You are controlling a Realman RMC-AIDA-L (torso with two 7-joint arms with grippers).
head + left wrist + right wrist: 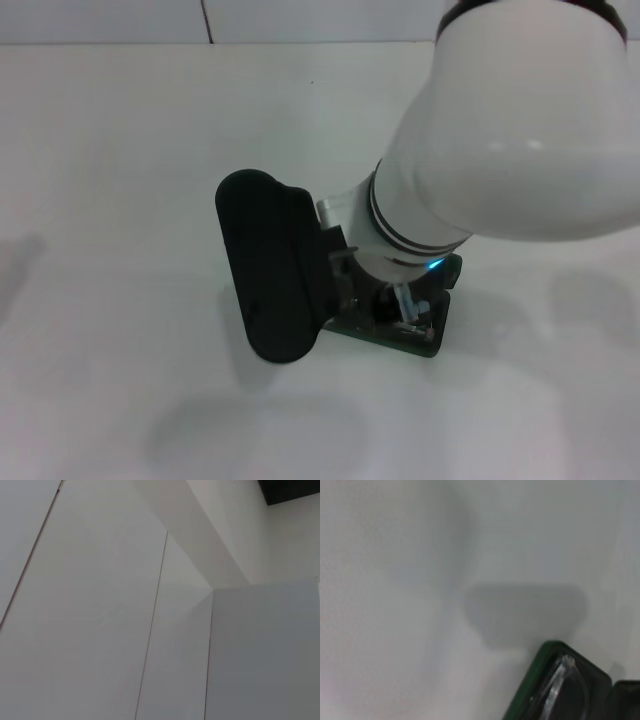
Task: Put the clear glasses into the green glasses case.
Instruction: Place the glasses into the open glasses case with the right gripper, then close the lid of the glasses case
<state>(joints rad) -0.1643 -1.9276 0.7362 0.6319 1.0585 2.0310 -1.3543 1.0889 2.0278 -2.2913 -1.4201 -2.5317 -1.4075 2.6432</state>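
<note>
The green glasses case [437, 345] lies open on the white table, its dark lid [270, 268] at the back. My right arm reaches down over the case and covers most of it. The right gripper [396, 298] hangs low over the case's inside, largely hidden under the wrist. The clear glasses [412, 308] glint inside the case below the wrist. In the right wrist view a corner of the green glasses case [536, 674] shows, with the clear glasses [561, 679] lying in its dark lining. My left gripper is out of view.
The white table [120, 180] spreads around the case on all sides. The left wrist view shows only pale wall panels [100, 610].
</note>
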